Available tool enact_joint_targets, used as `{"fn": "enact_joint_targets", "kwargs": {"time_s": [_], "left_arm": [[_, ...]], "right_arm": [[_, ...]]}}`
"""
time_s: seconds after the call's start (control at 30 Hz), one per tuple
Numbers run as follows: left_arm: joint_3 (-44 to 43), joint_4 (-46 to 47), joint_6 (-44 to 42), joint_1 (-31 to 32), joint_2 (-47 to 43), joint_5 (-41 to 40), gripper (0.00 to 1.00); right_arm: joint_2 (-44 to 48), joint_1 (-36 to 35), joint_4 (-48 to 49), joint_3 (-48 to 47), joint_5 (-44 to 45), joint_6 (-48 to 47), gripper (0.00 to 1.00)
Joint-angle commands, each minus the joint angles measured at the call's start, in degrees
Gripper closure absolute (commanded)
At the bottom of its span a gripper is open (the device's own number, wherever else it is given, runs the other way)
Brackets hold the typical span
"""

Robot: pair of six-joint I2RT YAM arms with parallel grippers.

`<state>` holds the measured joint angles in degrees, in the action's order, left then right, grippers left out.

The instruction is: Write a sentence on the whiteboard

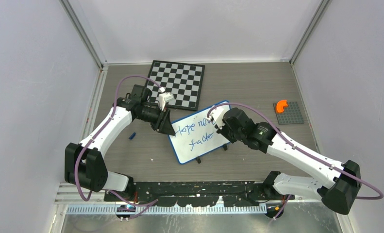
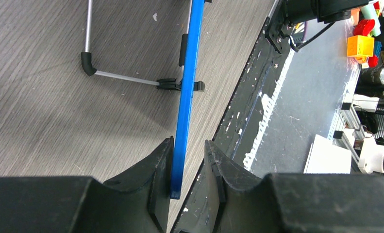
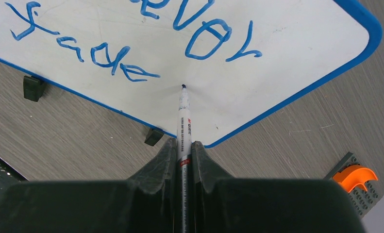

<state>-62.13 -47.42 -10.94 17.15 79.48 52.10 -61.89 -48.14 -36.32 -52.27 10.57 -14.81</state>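
Observation:
The whiteboard (image 1: pixel 190 151) with blue rim stands tilted in the middle of the table. The blue sentence (image 1: pixel 194 133) reads "Hope never" with "fade" on the line below; it also shows in the right wrist view (image 3: pixel 107 60). My right gripper (image 1: pixel 214 121) (image 3: pixel 184 143) is shut on a white marker (image 3: pixel 184 121). The marker's tip touches the board just right of "fade". My left gripper (image 1: pixel 166 124) (image 2: pixel 190 145) is at the board's left edge. The blue rim (image 2: pixel 190 63) lies between the jaws, against one finger, with a gap to the other.
A black-and-white chessboard (image 1: pixel 177 83) lies behind the left gripper. A grey baseplate (image 1: pixel 289 115) with an orange piece (image 1: pixel 280 106) sits at the right. A small blue cap (image 1: pixel 132 136) lies left of the board. The board's metal stand leg (image 2: pixel 117 75) rests on the table.

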Motion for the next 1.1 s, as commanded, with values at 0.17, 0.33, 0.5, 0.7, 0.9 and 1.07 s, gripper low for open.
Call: {"fn": "enact_joint_targets", "kwargs": {"time_s": [0.17, 0.33, 0.5, 0.7, 0.9, 1.07], "left_arm": [[-0.75, 0.75, -0.48, 0.26, -0.64, 1.32, 0.69], [-0.67, 0.84, -0.69, 0.26, -0.38, 1.25, 0.69], [-0.73, 0.86, -0.84, 0.26, -0.2, 1.35, 0.69], [-0.65, 0.94, -0.97, 0.26, 0.06, 1.27, 0.69], [-0.63, 0.9, -1.08, 0.26, 0.38, 1.25, 0.69], [-0.65, 1.01, -1.04, 0.26, 0.41, 1.23, 0.69]], "right_arm": [[-0.91, 0.16, 3.99, -2.75, -0.85, 0.67, 1.0], [-1.09, 0.15, 3.91, -2.57, -2.8, 0.68, 1.0], [-1.51, 0.19, 3.49, -2.0, -3.84, 0.1, 1.0], [-2.28, 0.16, 2.38, -0.86, -3.63, -0.53, 1.0], [-1.61, 0.19, 1.46, -0.11, -0.87, -0.55, 1.0], [-1.11, 0.27, 0.3, 0.48, 0.32, -0.74, 1.0]]}}
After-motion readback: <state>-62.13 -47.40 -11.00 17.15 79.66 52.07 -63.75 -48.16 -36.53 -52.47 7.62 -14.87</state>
